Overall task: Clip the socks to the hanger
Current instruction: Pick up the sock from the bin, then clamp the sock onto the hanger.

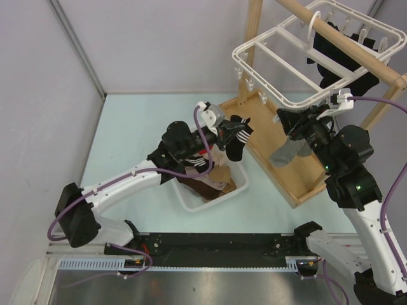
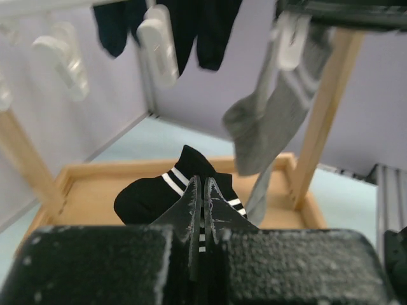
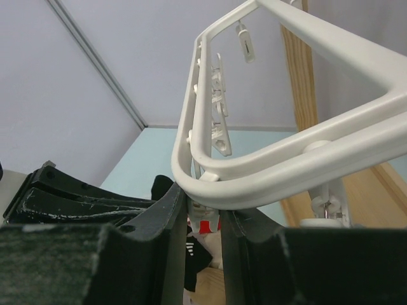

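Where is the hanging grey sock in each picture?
Top external: the grey sock dangles right of centre, below the white hanger.
Left wrist: upper right, hanging in front of the wooden post.
Right wrist: not in it.
Shared landmark: the white hanger, seen as clips in the left wrist view and as a thick frame in the right wrist view.
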You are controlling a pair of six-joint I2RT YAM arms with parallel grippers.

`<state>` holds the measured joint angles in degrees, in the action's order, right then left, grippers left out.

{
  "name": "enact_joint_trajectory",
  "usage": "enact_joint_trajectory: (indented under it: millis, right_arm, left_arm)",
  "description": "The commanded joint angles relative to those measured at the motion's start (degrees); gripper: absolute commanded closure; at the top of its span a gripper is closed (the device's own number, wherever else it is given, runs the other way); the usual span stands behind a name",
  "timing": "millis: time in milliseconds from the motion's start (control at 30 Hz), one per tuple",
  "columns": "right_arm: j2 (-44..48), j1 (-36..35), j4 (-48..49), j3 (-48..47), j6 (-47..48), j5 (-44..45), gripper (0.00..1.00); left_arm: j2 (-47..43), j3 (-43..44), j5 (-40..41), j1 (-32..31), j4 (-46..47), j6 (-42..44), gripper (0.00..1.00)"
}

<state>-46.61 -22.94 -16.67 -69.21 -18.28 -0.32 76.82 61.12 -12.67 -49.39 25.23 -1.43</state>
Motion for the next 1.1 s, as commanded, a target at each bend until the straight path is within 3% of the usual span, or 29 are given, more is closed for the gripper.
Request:
enact_joint_trajectory:
  millis: [0,300,1067]
  right_arm:
    - [-0.59,0.18,1.55,-0.49,1.67,-3.90,0.88]
    - [-0.68,0.18,2.08,-0.49,2.38,-6.45,0.88]
    - [-0.76,0.18,2.95,-0.49,2.81,-10.75,0.88]
  left_arm:
    - [3.60,5.93,-4.82,-1.68,9.12,-4.71,1.00]
    - [8.52,11.47,-5.18,-3.43,13.79,-8.67,1.00]
    - [11.78,14.81,-6.23,-3.88,16.07,-12.01,1.00]
